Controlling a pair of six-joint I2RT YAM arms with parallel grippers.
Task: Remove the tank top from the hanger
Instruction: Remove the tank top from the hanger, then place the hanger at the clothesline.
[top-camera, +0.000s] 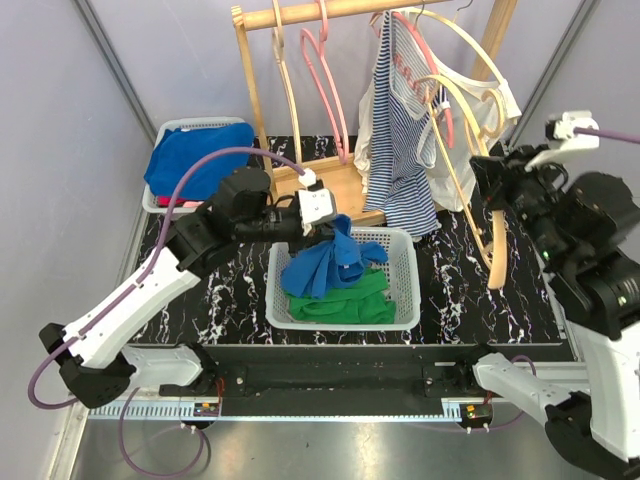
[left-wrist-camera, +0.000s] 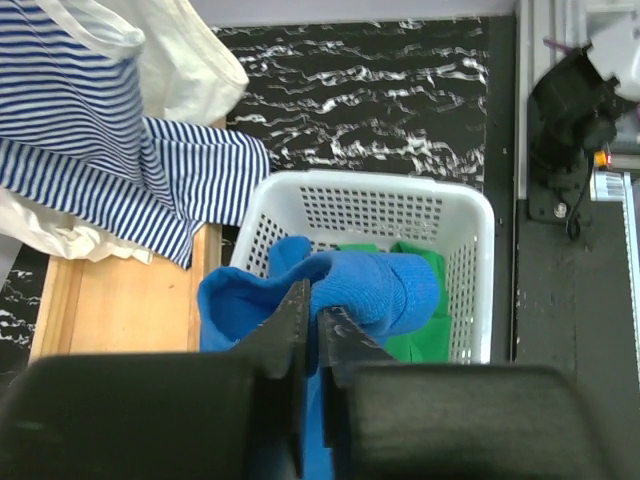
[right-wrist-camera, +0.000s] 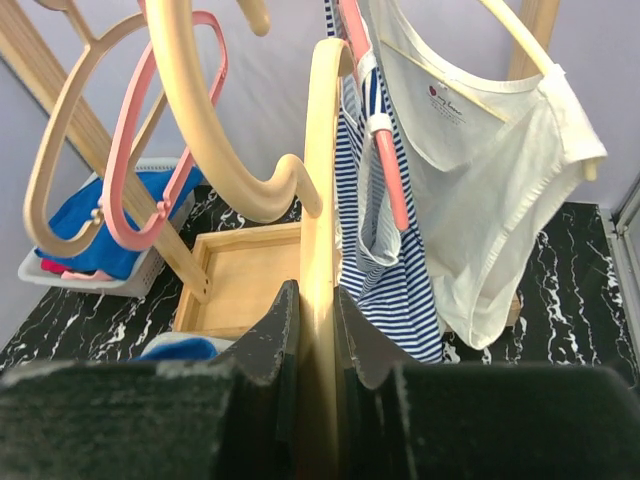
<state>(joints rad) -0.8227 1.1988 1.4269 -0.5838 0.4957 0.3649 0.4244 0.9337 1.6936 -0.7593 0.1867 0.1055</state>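
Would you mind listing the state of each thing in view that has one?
left gripper: shut on blue tank top
right gripper: shut on wooden hanger
wooden hanger: bare
striped tank top: hanging on pink hanger
cream tank top: hanging
white basket: holds green garment

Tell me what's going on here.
The left tool is shut on a blue top that drapes into the basket, where a green garment lies. The right tool is clamped on a bare wooden hanger. A striped top and a cream top hang on the rack.
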